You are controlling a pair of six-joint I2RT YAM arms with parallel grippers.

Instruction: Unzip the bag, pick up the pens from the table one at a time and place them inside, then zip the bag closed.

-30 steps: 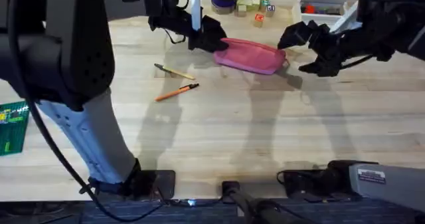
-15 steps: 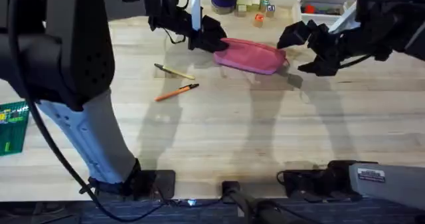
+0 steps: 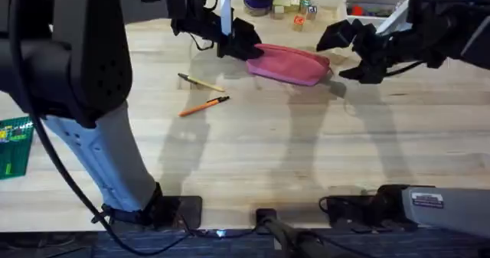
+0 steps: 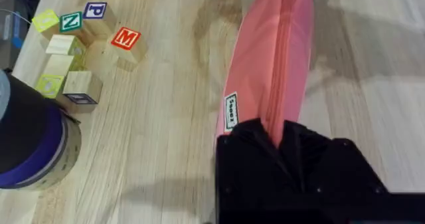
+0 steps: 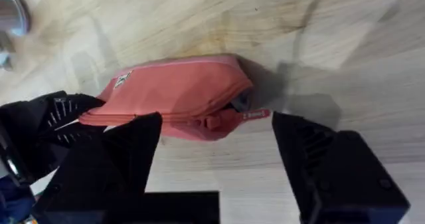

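The bag (image 3: 289,63) is held up above the table (image 3: 306,151) toward its far side, and everything else is easiest placed from it. Its left end is covered by the left gripper (image 3: 243,44), whose black fingers (image 4: 279,164) are clamped on that end; in the left wrist view the pink fabric and the zipper line run straight into the dark finger bodies and vanish there, so the very tip of the bag cannot be seen. The zipper looks closed along the stretch that shows, and whatever may be inside the bag is hidden by the fabric. At the bag's right end a small pink pull tab (image 5: 254,114) sticks out, with the slider next to it too small to make out clearly. The right gripper (image 3: 346,53) hangs just beyond that right end, its fingers (image 5: 126,151) spread wide apart with the bag's end and the tab between them in the right wrist view, not touching either. The two pens lie on bare wood to the left of the bag and nearer the robot: the tan pen (image 3: 200,83) closer to the bag, the orange pen (image 3: 204,106) a little further from it, the two near each other but apart. Behind the bag, at the far edge, stand some lettered wooden blocks (image 4: 99,31) and a dark purple-banded cylinder (image 4: 30,151), cut off by the frame.
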